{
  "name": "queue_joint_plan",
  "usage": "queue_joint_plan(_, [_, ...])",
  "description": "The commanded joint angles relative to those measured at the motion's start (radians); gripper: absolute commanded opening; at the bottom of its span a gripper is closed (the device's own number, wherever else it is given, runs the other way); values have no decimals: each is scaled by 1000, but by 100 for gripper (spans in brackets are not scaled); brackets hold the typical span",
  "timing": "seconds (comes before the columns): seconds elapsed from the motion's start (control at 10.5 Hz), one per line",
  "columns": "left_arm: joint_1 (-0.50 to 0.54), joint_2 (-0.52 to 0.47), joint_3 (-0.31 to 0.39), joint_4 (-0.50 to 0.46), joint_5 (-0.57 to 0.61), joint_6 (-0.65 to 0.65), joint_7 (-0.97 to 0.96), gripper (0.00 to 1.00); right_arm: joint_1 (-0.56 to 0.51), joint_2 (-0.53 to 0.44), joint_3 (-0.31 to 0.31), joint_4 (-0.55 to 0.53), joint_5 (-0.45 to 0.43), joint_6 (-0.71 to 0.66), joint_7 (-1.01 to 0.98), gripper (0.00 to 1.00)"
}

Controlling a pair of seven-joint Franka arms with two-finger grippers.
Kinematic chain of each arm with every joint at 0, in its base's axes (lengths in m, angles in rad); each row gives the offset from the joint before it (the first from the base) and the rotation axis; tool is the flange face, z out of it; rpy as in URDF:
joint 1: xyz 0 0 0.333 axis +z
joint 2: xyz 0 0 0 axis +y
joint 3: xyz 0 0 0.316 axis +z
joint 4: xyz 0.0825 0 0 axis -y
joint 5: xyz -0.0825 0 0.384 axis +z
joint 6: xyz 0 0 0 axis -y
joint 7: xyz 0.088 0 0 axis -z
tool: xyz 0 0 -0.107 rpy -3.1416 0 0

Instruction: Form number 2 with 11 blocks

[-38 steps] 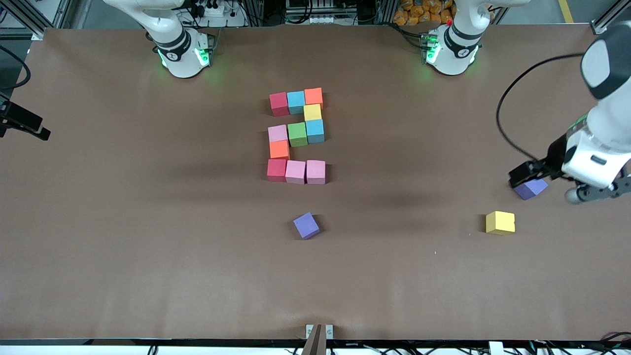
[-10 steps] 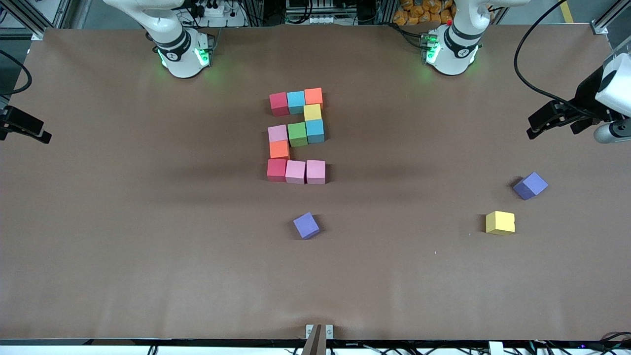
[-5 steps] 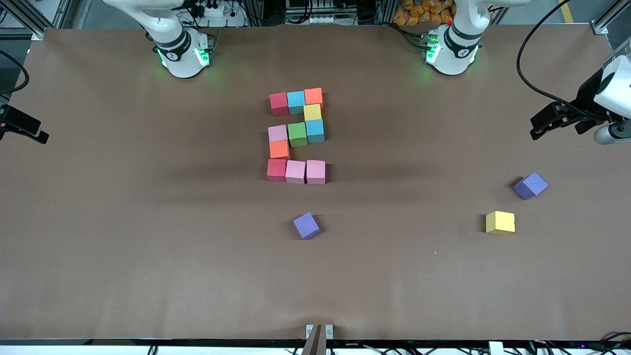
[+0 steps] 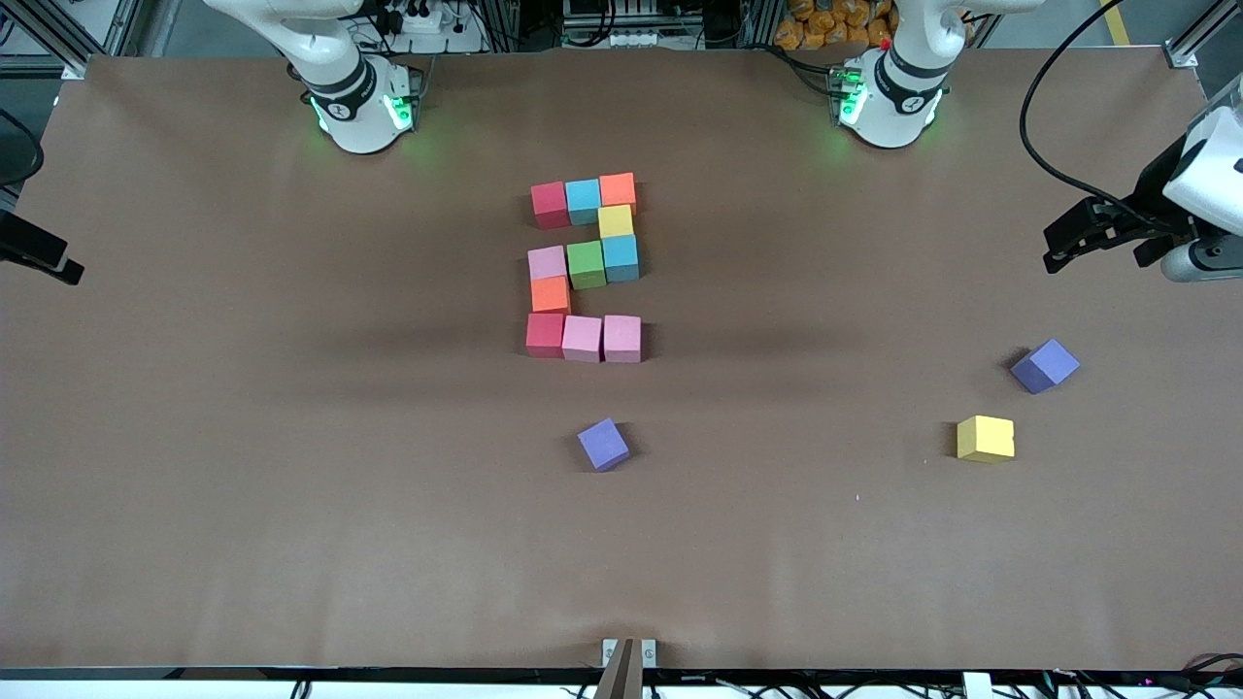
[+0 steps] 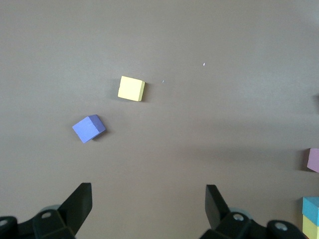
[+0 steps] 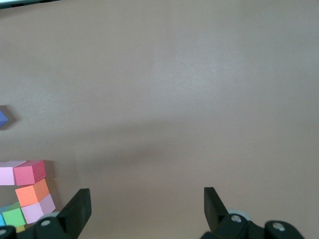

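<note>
Blocks (image 4: pixel 586 267) forming a 2 mid-table look like light, slightly squashy foam cubes best pinched on two flat parallel faces, while left gripper (image 5: pixel 148 199) and right gripper (image 6: pixel 147 201) hang open, empty, over bare table (image 4: pixel 291 485).

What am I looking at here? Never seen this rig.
Two robot arms at a brown table. The large picture looks down from across the table; the two small ones come from cameras on each arm's wrist. The blocks, eleven coloured cubes, sit in the middle in the shape of a 2. Loose cubes: one purple cube nearer the camera than the 2, plus another purple cube and a yellow cube toward the left arm's end. The left gripper hangs open over that end, holding nothing. The right gripper waits open and empty at the right arm's end.
</note>
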Motion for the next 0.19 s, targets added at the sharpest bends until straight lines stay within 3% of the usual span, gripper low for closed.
queue_joint_plan(0.0, [2, -11, 5, -6, -49, -14, 21, 100, -11, 17, 5, 35, -6, -13, 2, 100])
queue_joint_plan(0.1, [-1, -11, 8, -6, -48, -14, 21, 100, -11, 17, 5, 35, -3, -13, 6, 100])
